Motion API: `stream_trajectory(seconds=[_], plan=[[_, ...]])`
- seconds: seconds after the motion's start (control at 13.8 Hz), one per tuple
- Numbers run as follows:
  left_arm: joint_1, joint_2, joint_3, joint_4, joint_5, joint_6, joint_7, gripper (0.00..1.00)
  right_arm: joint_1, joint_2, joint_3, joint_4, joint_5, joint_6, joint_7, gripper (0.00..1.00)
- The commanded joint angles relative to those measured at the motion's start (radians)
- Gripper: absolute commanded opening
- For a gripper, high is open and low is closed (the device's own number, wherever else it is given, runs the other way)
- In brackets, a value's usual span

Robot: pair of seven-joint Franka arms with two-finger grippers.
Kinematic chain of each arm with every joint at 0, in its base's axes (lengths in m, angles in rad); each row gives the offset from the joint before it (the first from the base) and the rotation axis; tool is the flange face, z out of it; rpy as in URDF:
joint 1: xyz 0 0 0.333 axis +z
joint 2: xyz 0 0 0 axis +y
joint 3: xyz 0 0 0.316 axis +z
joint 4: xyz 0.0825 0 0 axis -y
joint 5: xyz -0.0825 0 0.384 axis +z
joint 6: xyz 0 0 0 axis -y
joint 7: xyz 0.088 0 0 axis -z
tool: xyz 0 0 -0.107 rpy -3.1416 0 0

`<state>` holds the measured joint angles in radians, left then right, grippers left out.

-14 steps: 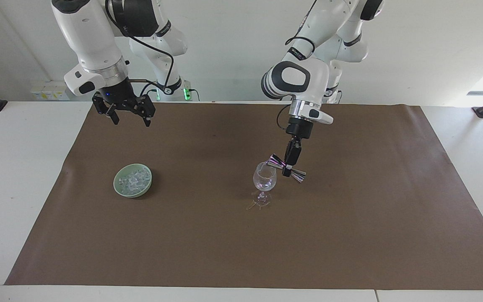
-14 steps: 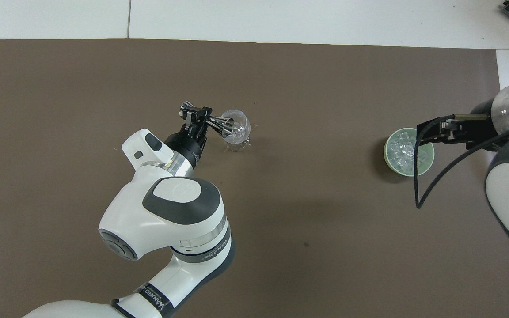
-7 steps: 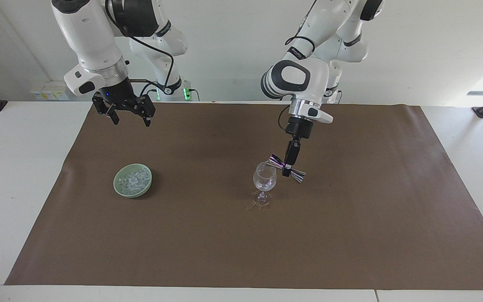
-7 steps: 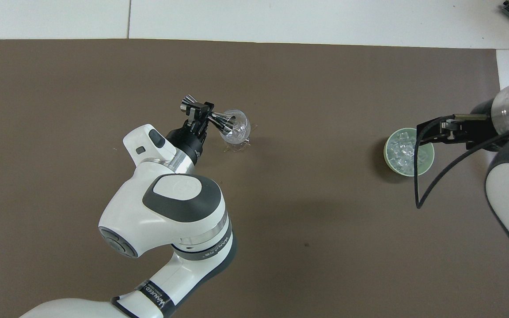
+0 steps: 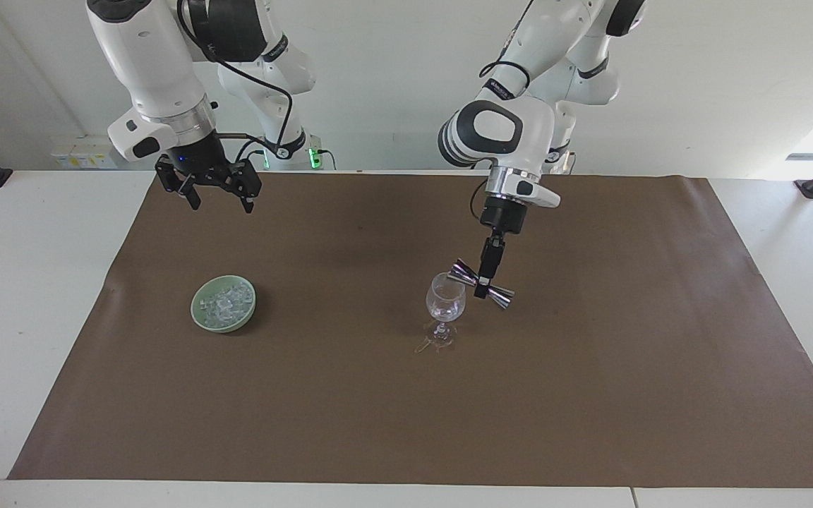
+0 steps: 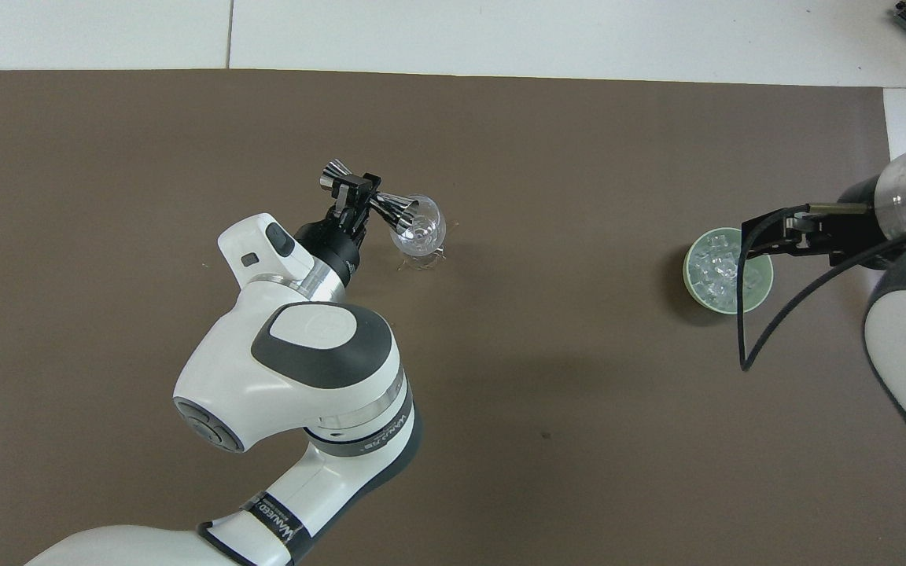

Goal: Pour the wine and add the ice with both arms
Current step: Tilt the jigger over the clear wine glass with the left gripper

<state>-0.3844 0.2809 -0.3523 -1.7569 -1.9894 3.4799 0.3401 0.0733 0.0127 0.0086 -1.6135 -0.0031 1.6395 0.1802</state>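
A clear wine glass [image 5: 445, 302] [image 6: 419, 229] stands upright on the brown mat. My left gripper [image 5: 483, 283] [image 6: 354, 191] is shut on the waist of a silver double-cone jigger [image 5: 481, 283] [image 6: 369, 200], held tilted with one cone at the glass's rim. No wine shows in the glass. A green bowl [image 5: 223, 304] [image 6: 728, 270] holds several clear ice chunks [image 5: 222, 305] [image 6: 715, 270] toward the right arm's end. My right gripper [image 5: 213, 198] [image 6: 775, 240] is open and empty in the air, nearer the robots than the bowl.
The brown mat [image 5: 406, 395] [image 6: 547, 377] covers most of the white table [image 5: 25, 282]. The left arm's elbow and forearm [image 6: 296, 377] hang over the mat's near part in the overhead view.
The left gripper has lifted slightly and tilted the jigger flatter, drawing its cone back from the glass's bowl toward the rim. The right arm has not moved.
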Motion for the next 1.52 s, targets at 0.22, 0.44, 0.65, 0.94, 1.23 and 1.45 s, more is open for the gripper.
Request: stream_trajectory(seconds=[0.22, 0.44, 0.65, 0.94, 1.23, 1.45], plan=[[-0.005, 0.035, -0.001, 0.043, 0.004, 0.024, 0.066, 0.0, -0.007, -0.013, 0.004, -0.013, 0.011, -0.001, -0.021, 1.0], [-0.002, 0.04, -0.001, 0.046, 0.004, 0.024, 0.103, 0.0, -0.007, -0.013, 0.004, -0.013, 0.011, -0.003, -0.021, 1.0], [-0.002, 0.04, -0.001, 0.046, 0.004, 0.024, 0.126, 0.0, -0.007, -0.013, 0.005, -0.014, 0.011, -0.003, -0.021, 1.0], [-0.001, 0.04, -0.001, 0.048, 0.004, 0.024, 0.14, 0.0, -0.007, -0.013, 0.004, -0.013, 0.011, -0.001, -0.021, 1.0], [-0.002, 0.04, 0.001, 0.048, 0.004, 0.024, 0.14, 0.0, -0.007, -0.013, 0.004, -0.014, 0.011, -0.003, -0.021, 1.0], [-0.002, 0.041, -0.001, 0.053, 0.01, 0.024, 0.149, 0.0, -0.007, -0.013, 0.004, -0.014, 0.011, -0.001, -0.021, 1.0]])
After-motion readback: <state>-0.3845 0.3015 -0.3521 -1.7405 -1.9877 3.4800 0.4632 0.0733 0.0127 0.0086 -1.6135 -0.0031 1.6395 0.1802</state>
